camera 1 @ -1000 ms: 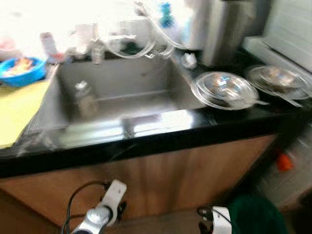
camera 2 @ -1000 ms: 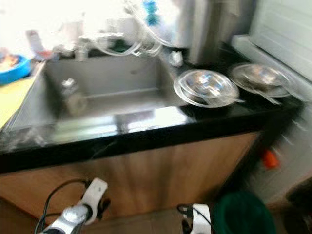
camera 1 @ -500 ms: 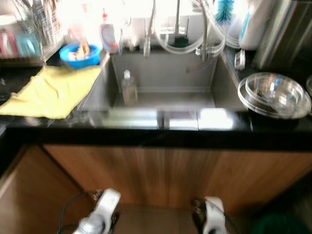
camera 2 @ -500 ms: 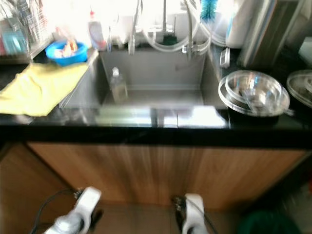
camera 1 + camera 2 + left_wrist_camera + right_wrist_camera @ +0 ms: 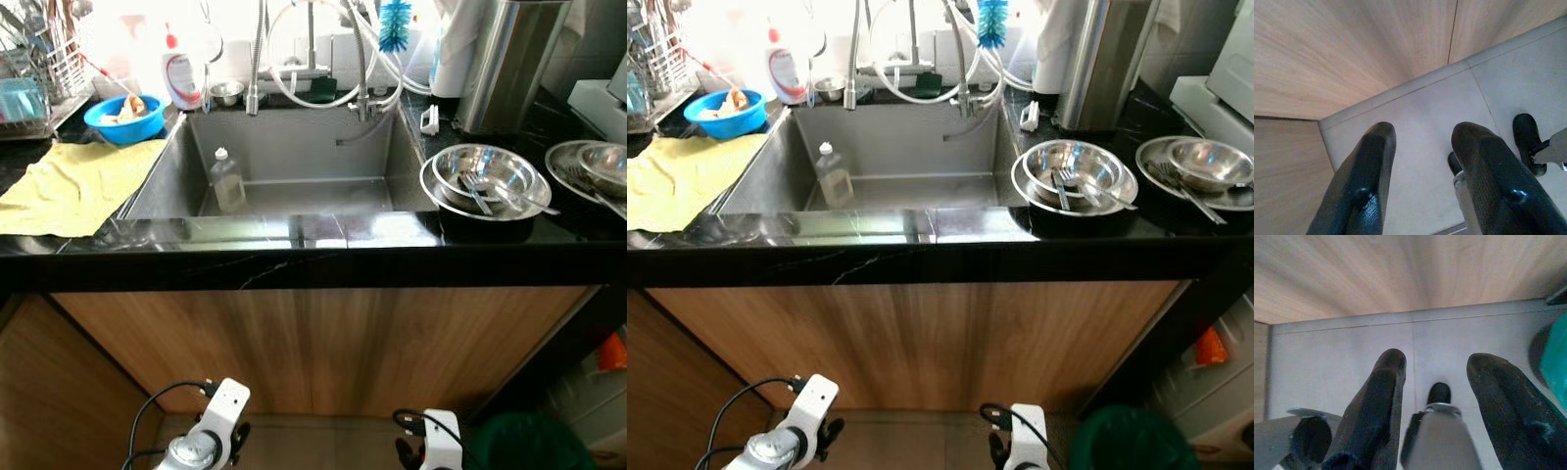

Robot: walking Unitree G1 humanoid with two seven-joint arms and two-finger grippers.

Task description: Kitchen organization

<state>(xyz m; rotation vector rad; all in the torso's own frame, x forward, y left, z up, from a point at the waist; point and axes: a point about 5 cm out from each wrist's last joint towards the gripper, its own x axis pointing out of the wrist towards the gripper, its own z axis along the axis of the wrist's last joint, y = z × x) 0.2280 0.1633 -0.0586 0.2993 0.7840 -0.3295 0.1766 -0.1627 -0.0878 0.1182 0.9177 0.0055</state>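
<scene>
1. Now that the whole view has swung over and sharpened against the blurred, slanted pictures of a moment ago (camera turning, not the things), squarely facing the sink (image 5: 294,157) in the black counter (image 5: 313,259).
2. Both arms hanging idle low before the wooden cabinet front (image 5: 323,343): left gripper (image 5: 1422,161) with fingers spread apart, empty, pointing at the floor; right gripper (image 5: 1437,391) likewise parted, holding nothing.
3. Likely things to tidy, all untouched: clear bottle (image 5: 227,180) upright inside the basin; steel bowl (image 5: 484,179) with cutlery on a plate just right of the sink; a second steel bowl (image 5: 1210,162) further right; yellow cloth (image 5: 71,186) spread on the left counter, blue bowl (image 5: 124,117) beyond it, near the dish soap (image 5: 180,72).
4. Meaning for the task, as a judgement: approach done, sorting not yet begun; arms to be raised to counter height first.
</scene>
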